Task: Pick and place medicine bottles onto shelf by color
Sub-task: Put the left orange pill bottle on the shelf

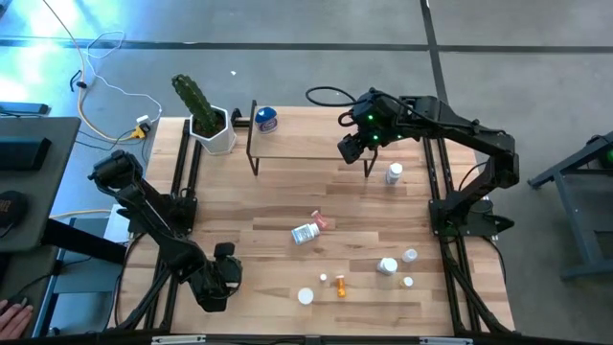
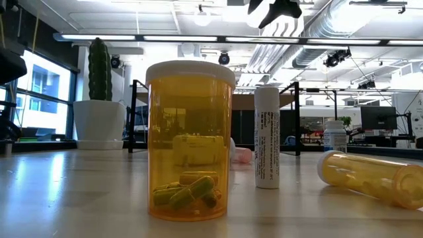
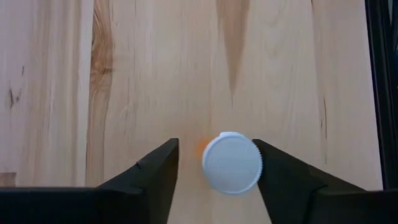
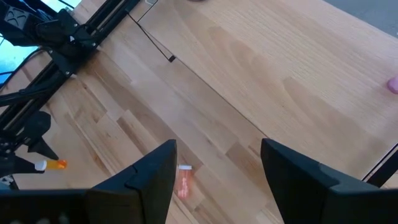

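Observation:
The light-wood shelf [image 1: 306,142] stands at the table's far side, with a blue bottle [image 1: 266,119] on its left end. My right gripper [image 1: 352,151] hovers open over the shelf's right end; its wrist view [image 4: 217,144] shows the shelf board [image 4: 298,74] and a pink bottle [image 4: 184,184] on the table below. My left gripper [image 1: 228,273] is open near the near-left corner. A white cap [image 3: 232,163] with orange under it shows between its fingers. Several bottles lie scattered: white upright [image 1: 394,173], pink [image 1: 322,221], labelled white on its side [image 1: 305,233], orange [image 1: 341,287]. My left gripper is open and looks straight down on an upright bottle's white cap. The cap's ridged rim [image 3: 259,163] lies right beside one finger [image 3: 280,180]. I cannot tell whether they touch. The other finger stands apart from it.
A cactus in a white pot [image 1: 203,113] stands left of the shelf. Black frame rails run along the table's left [image 1: 182,192] and right [image 1: 439,182] sides. In the low view a big orange bottle [image 2: 190,142], a white tube [image 2: 267,139] and a fallen orange bottle [image 2: 373,177] stand nearest.

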Motion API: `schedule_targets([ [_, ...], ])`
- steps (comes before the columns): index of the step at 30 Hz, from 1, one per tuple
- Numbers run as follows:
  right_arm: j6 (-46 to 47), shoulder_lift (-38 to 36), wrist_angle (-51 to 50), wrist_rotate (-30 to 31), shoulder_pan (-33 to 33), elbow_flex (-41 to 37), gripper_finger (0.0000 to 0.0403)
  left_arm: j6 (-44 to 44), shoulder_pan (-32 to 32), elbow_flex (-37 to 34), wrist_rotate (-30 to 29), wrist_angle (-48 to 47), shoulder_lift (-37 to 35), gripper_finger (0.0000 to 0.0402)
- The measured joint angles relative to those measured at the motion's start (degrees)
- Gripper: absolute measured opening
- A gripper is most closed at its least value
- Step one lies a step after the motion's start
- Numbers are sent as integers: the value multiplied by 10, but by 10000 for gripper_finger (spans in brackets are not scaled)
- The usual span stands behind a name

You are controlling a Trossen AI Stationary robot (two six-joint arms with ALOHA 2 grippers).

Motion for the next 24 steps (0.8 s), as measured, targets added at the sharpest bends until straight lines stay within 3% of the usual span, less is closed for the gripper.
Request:
schedule_targets([
  [9, 17, 0, 0, 10, 0, 0, 224, 19, 2, 0, -1, -1, 0, 102],
  [19, 32, 0, -3, 10, 0, 0, 224, 56, 54, 0, 10, -9, -30, 118],
  [24, 31, 0, -4, 10, 0, 0, 224, 98, 108, 0, 46, -9, -67, 110],
])
